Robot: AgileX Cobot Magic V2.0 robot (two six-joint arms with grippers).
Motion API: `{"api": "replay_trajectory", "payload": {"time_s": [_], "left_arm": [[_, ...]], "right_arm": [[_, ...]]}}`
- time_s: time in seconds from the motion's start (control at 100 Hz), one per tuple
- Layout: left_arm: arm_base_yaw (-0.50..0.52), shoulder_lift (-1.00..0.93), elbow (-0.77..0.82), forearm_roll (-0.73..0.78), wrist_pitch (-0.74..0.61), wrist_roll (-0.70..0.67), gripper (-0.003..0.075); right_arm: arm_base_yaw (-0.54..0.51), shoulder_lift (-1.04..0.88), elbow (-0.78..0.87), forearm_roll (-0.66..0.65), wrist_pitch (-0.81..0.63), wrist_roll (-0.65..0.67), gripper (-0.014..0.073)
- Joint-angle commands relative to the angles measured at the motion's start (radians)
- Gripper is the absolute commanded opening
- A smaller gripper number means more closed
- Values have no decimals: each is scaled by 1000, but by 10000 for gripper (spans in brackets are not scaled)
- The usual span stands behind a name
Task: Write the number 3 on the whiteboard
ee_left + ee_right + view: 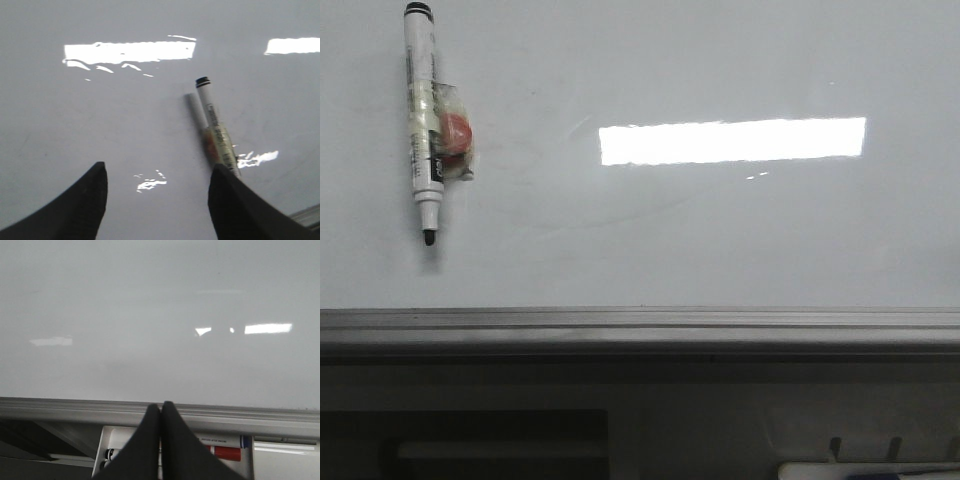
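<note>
The left gripper (157,200) is wide open and holds nothing; in the left wrist view its two dark fingers sit at the lower left and lower right of the frame, and a black whiteboard marker (216,127) lies on the board beside the lower-right finger, its lower end hidden behind that finger, so contact cannot be told. The right gripper (160,412) has its fingers pressed together with nothing between them, at the bottom centre of the right wrist view, over the grey metal bottom rail (60,409) and a tray of spare markers (227,447) below it.

In the front view the whiteboard (720,240) fills the upper two thirds of the frame, with a bright rectangular glare (732,140) right of centre and only faint grey smudges. The marker (424,125) lies uncapped at the upper left, tip pointing down, with a red piece taped to its barrel. Neither arm shows in that view.

No black line of the number 3 is visible anywhere on the board, so the writing appears not yet begun. Judging from this, everything is left: grasping the marker, carrying it to a bare area, and drawing the digit
</note>
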Motion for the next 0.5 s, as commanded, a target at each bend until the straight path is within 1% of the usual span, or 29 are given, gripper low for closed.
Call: {"api": "replay_trajectory", "payload": {"time_s": [0.0, 0.26, 0.38, 0.49], "left_arm": [[-42, 29, -34, -42, -74, 24, 386], [-141, 159, -34, -51, -155, 41, 388], [-224, 233, -34, -51, -196, 63, 389], [-325, 290, -34, -51, -307, 63, 389]], "right_arm": [[-4, 18, -38, 6, -74, -14, -61], [-4, 18, -38, 6, -74, -14, -61], [-4, 18, -38, 6, -78, -14, -61], [-4, 18, -38, 6, -80, -14, -61]]}}
